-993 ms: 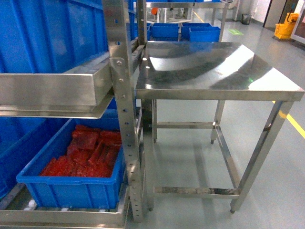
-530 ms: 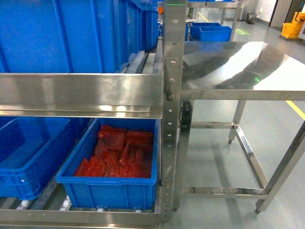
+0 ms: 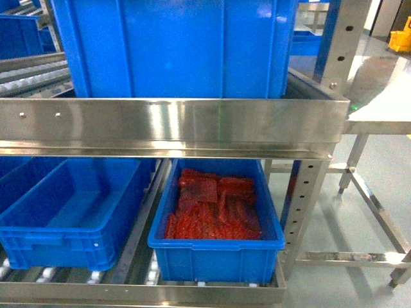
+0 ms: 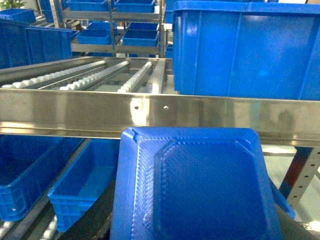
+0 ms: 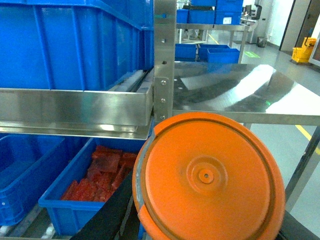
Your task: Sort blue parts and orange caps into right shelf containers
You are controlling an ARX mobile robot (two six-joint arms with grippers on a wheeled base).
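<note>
A flat blue part (image 4: 200, 190) with an octagonal recess fills the lower left wrist view, close to the camera. My left gripper (image 4: 197, 225) is shut on it, fingers hidden behind it. A round orange cap (image 5: 207, 177) fills the lower right wrist view, held in my right gripper (image 5: 205, 220) with dark fingers (image 5: 102, 217) showing beside it. On the lower shelf sit three blue crates: two empty ones (image 3: 51, 247) on the left and one (image 3: 218, 260) holding red-orange pieces (image 3: 215, 205). Neither gripper shows in the head view.
A large blue crate (image 3: 173, 45) stands on the upper shelf behind a steel front rail (image 3: 173, 125). A perforated steel post (image 3: 302, 212) bounds the shelf on the right, with a steel table (image 5: 240, 95) beyond it. Roller tracks (image 4: 90, 75) run along the upper shelf's left part.
The head view has swung left: the shelf now fills it, the crate of red-orange pieces has shifted from the left to the centre, and the steel table has slid to the right edge.
</note>
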